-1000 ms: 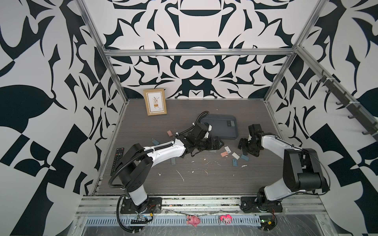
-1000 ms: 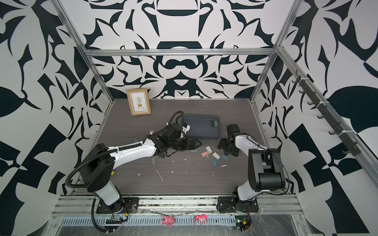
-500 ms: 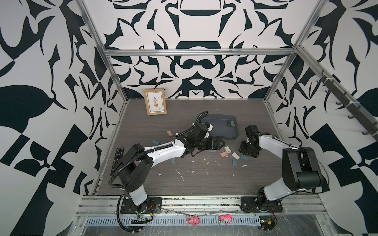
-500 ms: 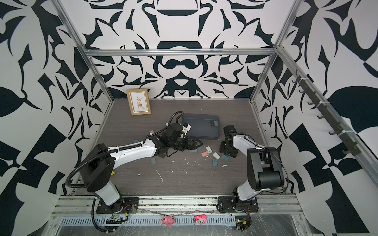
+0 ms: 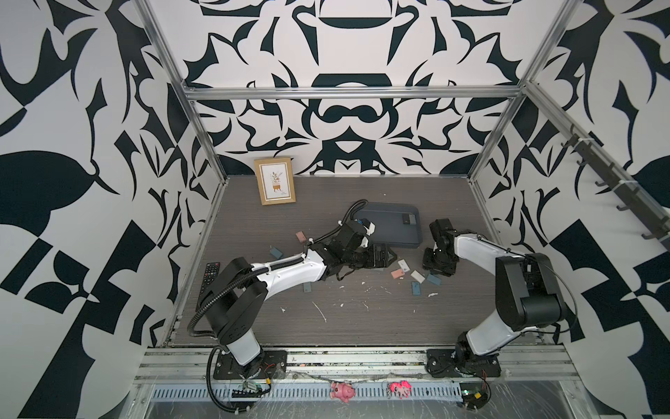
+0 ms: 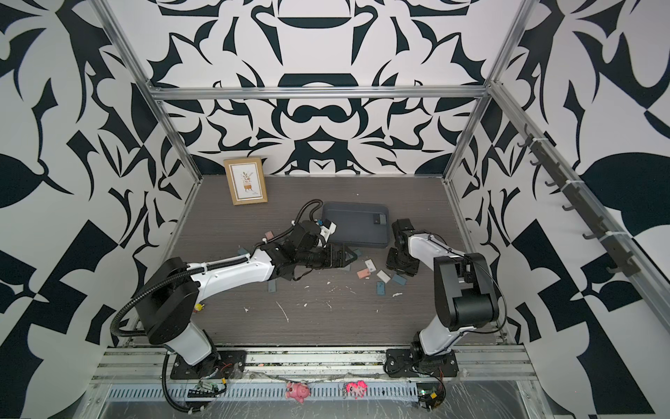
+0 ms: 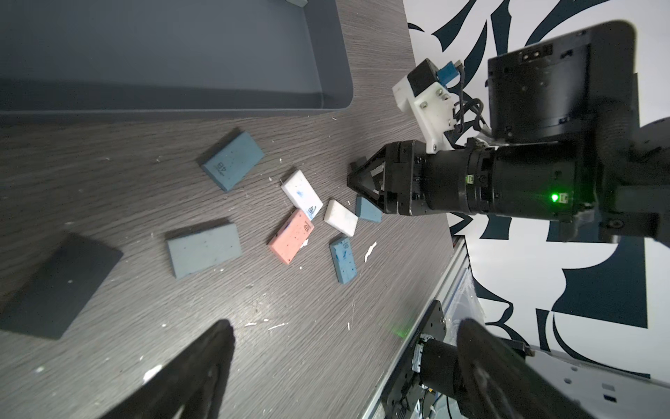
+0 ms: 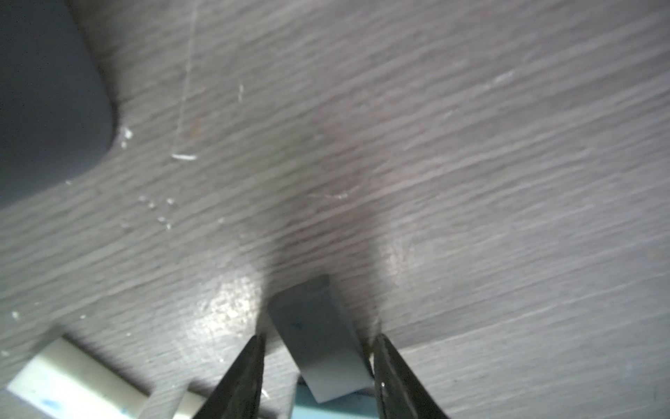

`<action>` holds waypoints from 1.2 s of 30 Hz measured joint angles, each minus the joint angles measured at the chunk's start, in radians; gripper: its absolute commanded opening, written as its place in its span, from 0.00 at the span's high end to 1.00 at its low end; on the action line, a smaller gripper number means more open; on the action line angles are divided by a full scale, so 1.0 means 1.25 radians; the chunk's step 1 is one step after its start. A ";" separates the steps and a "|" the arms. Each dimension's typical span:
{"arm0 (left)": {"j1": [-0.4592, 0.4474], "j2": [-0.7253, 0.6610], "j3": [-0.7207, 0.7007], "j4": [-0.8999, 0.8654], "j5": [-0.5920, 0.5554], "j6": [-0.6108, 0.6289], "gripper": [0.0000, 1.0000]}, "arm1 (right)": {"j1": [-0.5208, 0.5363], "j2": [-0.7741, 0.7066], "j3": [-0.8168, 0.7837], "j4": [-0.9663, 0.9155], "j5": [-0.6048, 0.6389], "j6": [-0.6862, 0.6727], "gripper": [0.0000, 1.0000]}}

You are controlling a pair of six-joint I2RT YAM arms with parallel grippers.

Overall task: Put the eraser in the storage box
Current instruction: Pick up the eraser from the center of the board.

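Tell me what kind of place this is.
Probably a robot test booth rather than a home: two robot arms mounted on a rail, patterned panels on a metal frame, and erasers scattered beside a tray.

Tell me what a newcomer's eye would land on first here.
The bold black-and-white patterned walls enclosing the whole cell hit first. Next, the left arm and right arm reach in over a scatter of small pink, white and blue erasers at mid-table, just in front of the dark grey storage box. In the right wrist view, the right gripper straddles one grey-blue eraser.
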 measured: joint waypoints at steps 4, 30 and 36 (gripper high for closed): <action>0.000 -0.007 -0.003 0.001 0.000 0.000 0.01 | 0.008 0.007 0.007 -0.001 0.004 -0.004 0.57; 0.000 -0.008 -0.003 0.001 0.000 0.000 0.01 | 0.017 0.065 0.079 -0.059 0.002 -0.053 0.76; 0.000 -0.008 -0.002 0.001 0.000 -0.001 0.01 | 0.017 0.063 0.078 -0.059 0.002 -0.053 0.84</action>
